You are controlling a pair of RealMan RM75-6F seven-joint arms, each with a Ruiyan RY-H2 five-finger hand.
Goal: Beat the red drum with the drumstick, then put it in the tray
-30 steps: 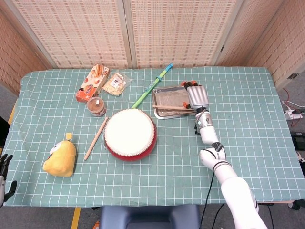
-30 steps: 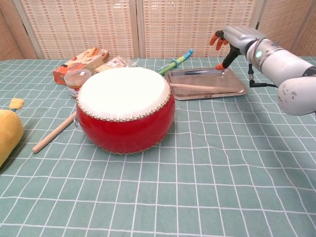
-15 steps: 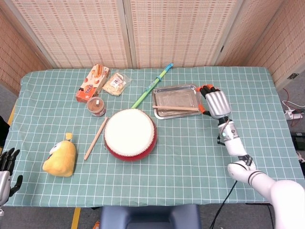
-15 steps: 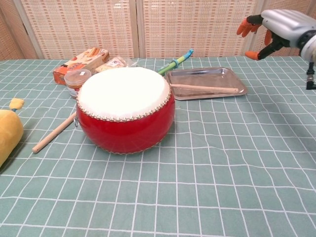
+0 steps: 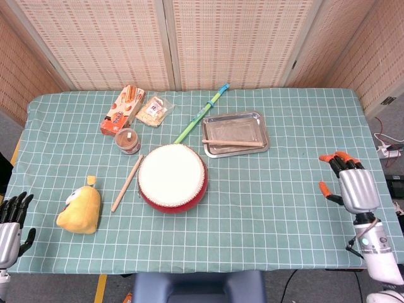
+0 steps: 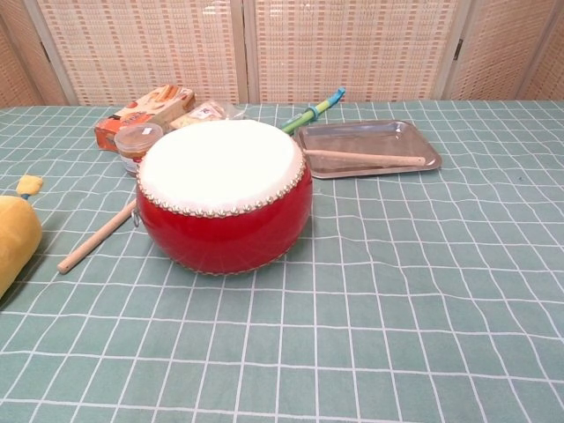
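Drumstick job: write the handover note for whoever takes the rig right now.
Right hand: empty, fingers apart, at the table's right edge, well clear of the tray; out of the chest view.
Left hand: empty, fingers apart, off the table's front left corner.
One drumstick lies inside the metal tray.
Red drum stands mid-table, untouched by either hand.
A second wooden stick lies on the cloth left of the drum.
Done: stick placed in tray. The beating cannot be confirmed from these views.
Left: seemingly nothing.

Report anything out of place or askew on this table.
One drumstick lies in the tray as intended. A second wooden stick lies loose on the cloth left of the red drum. Nothing looks spilled or damaged.
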